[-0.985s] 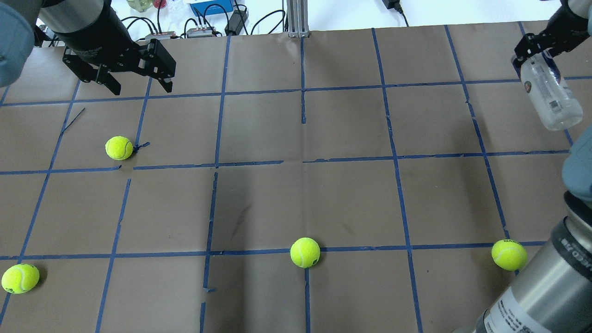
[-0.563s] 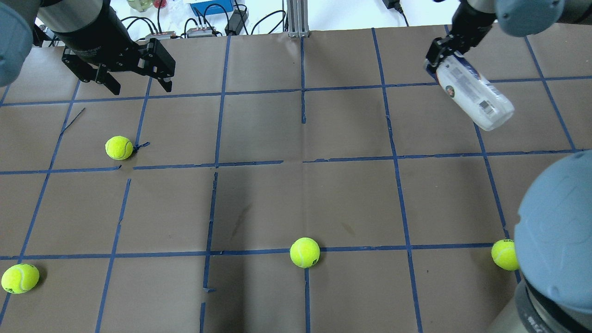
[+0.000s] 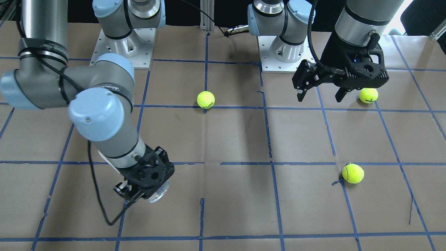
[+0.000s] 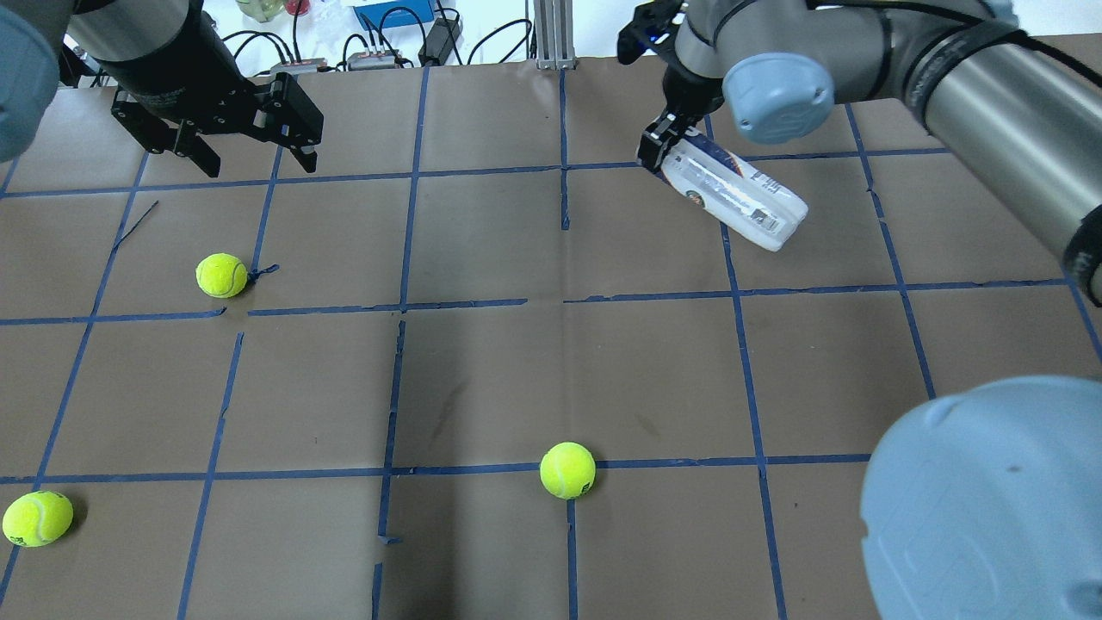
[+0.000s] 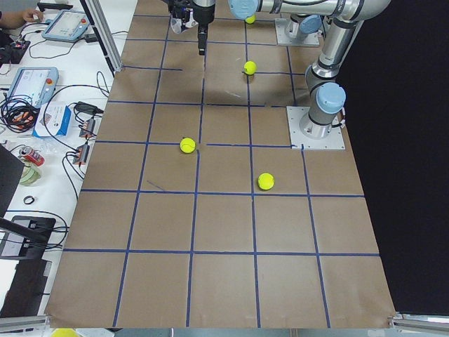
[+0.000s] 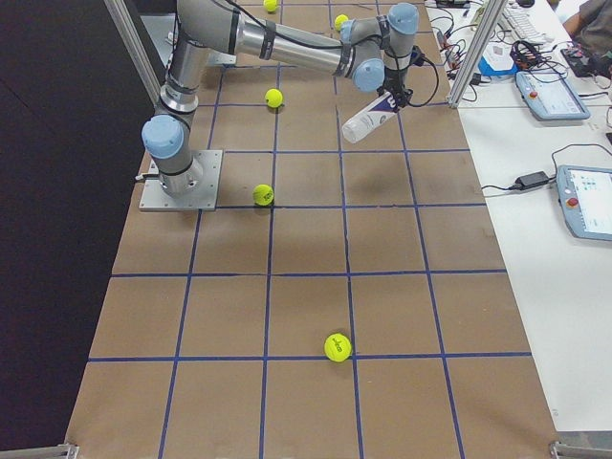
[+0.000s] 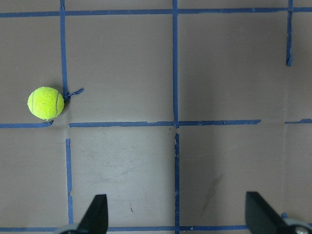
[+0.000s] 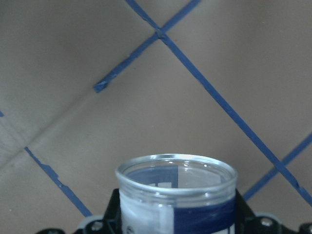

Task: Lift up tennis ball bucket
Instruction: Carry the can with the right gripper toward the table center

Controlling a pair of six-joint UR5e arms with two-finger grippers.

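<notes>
The tennis ball bucket point(image 4: 732, 194), a clear tube with a white and navy label, is held by one end in my right gripper point(image 4: 659, 148), which is shut on it. It hangs tilted above the far middle-right of the table. It also shows in the exterior right view point(image 6: 368, 117), in the right wrist view point(image 8: 175, 195) and partly under the gripper in the front view point(image 3: 158, 194). No balls show inside it. My left gripper point(image 4: 258, 164) is open and empty over the far left; its fingers point(image 7: 95, 217) spread wide in the left wrist view.
Yellow-green tennis balls lie on the brown taped table: one far left point(image 4: 221, 275), one near centre point(image 4: 567, 470), one at the near left edge point(image 4: 37, 518). Cables and boxes point(image 4: 392, 13) sit past the far edge. My right arm's elbow point(image 4: 981, 508) fills the near right.
My right arm has swung the bucket from the far right edge leftward to the far middle of the table. The left arm has not moved.
</notes>
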